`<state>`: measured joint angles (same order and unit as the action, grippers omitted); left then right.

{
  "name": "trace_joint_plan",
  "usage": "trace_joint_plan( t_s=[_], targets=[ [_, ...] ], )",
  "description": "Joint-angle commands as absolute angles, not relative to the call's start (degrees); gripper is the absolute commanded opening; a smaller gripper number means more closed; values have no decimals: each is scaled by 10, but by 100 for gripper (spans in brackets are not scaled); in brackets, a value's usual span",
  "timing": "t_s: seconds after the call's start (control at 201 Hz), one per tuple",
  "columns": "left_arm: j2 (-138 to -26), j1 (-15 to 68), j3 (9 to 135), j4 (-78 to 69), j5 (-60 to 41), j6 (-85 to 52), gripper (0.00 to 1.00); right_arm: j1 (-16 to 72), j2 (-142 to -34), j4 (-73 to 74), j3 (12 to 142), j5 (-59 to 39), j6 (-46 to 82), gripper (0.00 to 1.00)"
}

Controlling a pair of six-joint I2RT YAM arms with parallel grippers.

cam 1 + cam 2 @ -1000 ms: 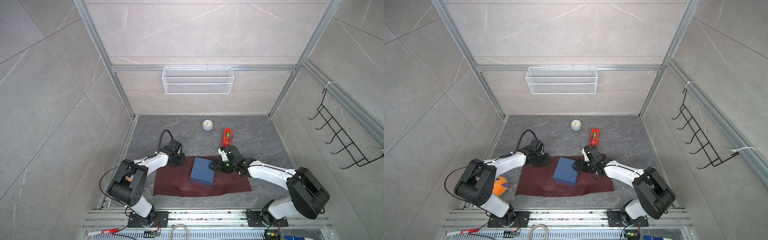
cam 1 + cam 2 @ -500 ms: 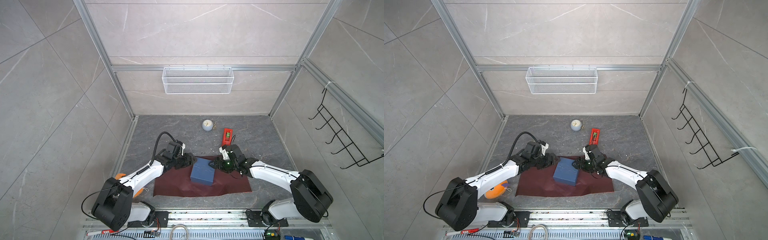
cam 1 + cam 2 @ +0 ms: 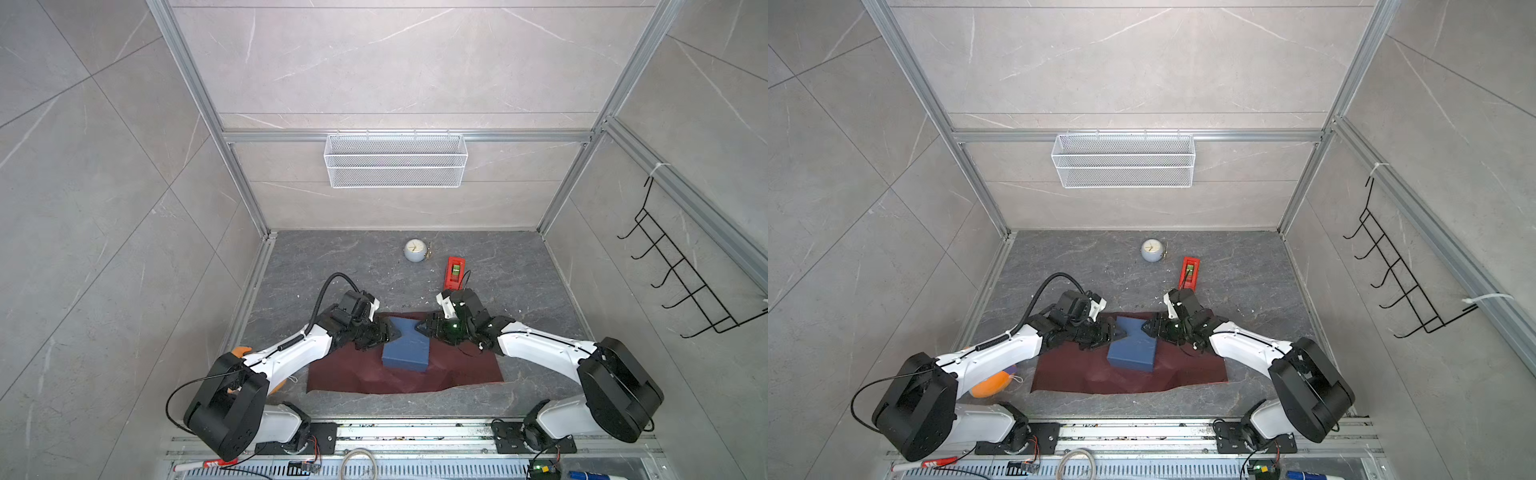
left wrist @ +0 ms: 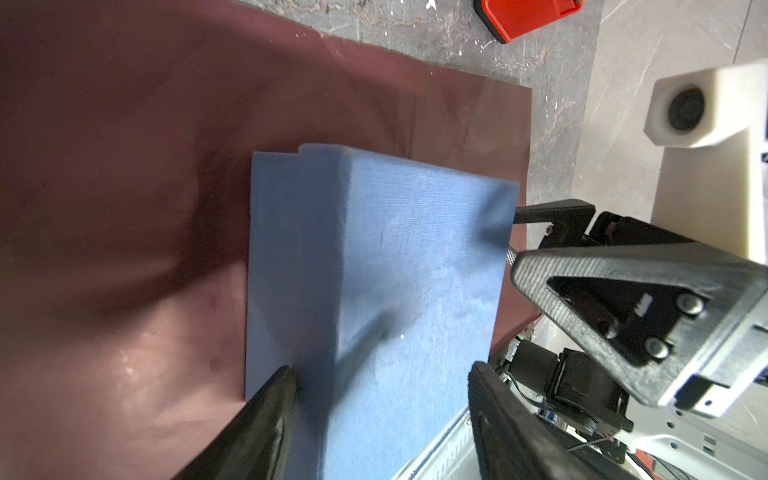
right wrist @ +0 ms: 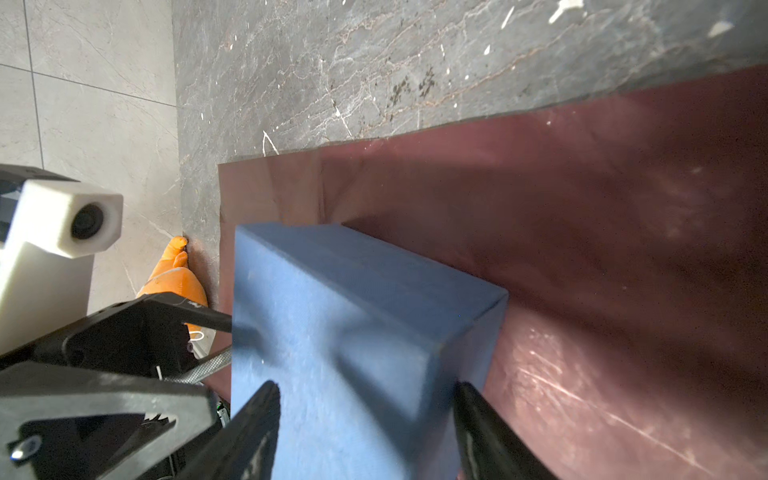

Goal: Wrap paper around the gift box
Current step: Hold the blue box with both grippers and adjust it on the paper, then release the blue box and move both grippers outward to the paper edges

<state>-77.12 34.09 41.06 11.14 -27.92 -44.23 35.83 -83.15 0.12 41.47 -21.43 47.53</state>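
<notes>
Only the left arm has really travelled. A second back its gripper sat out at the left edge of the sheet, and now the left gripper (image 3: 384, 334) is up at the far left corner of the gift box (image 3: 405, 353). The right gripper (image 3: 422, 328) has barely budged from the far right corner. The two tips now face each other across the box's far edge, a bit below the middle of the frame in both top views. The box itself looks like it has turned slightly.

The navy box lies on the paper (image 3: 457, 370), a lightly creased dark maroon sheet spread on the grey floor in the lower middle. The box sits about mid-sheet.

In the left wrist view, the left gripper's fingers (image 4: 262, 428) stand well apart with the blue box showing between them. It's the same for the right gripper's fingers (image 5: 249, 440) in the right wrist view. Whether either pair is actually pinching the box or just straddling it, the pictures don't say.

A red tape dispenser (image 3: 454, 272) sits on bare floor just above the right gripper. A small round clock (image 3: 414, 250) is up and left of that. An orange soft thing (image 3: 990, 384) lies at lower left near the sheet, tucked under the left arm.
</notes>
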Motion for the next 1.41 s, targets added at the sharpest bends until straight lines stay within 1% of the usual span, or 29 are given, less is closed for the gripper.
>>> trace_joint_plan(
  t_s=[0.0, 0.358, 0.692, 1.04, 1.404],
  targets=[
    [-750, 341, 407, 105, -319, -452, 66, 371, -838, 24, 417, -231, 488, 67],
    [-730, 340, 407, 154, -293, -432, 66, 388, -848, 25, 424, -226, 496, 67],
    [-741, 341, 401, 145, -293, -433, 66, 390, -867, 10, 445, -211, 489, 67],
    [-745, 341, 399, 136, -289, -436, 67, 390, -861, -9, 453, -198, 480, 68],
    [-749, 341, 398, 141, -269, -428, 67, 390, -873, -14, 453, -186, 476, 69]
  ],
)
